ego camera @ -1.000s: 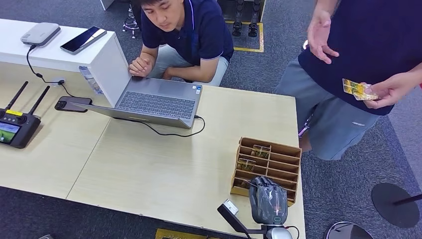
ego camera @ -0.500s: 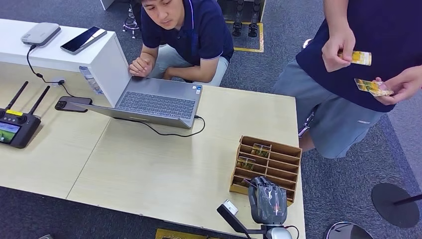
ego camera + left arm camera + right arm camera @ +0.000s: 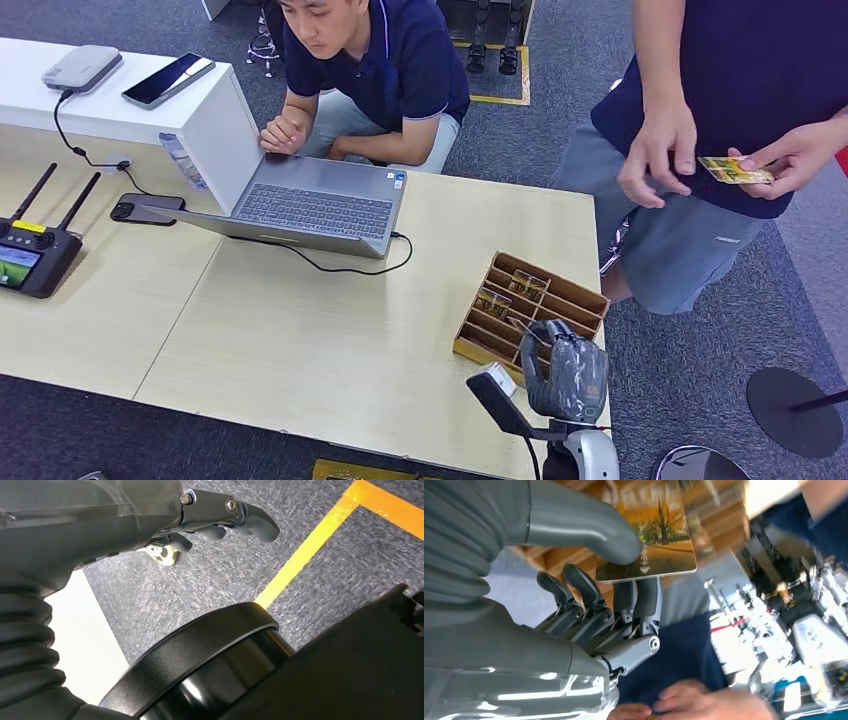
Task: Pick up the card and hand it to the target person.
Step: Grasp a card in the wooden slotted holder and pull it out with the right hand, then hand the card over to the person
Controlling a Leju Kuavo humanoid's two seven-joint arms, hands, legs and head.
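Right hand has swung up and toward the standing person since a second ago, off the front of the wooden card rack and now over its near right corner, with the rack turned a touch. From the wrist camera the catch is plain: the card, printed with an autumn tree scene, is pinched between the thick thumb and the dark fingers, flat against the fingertips, the rack's slots blurred behind it. So the pick looks done, and the handover is next by my reckoning. Left hand hangs low over grey carpet, fingers curled in, nothing in them. Further out, more cards sit in the rack's slots on the pale surface. Beyond the edge, the standing person holds their own cards in one hand, the other hand empty.
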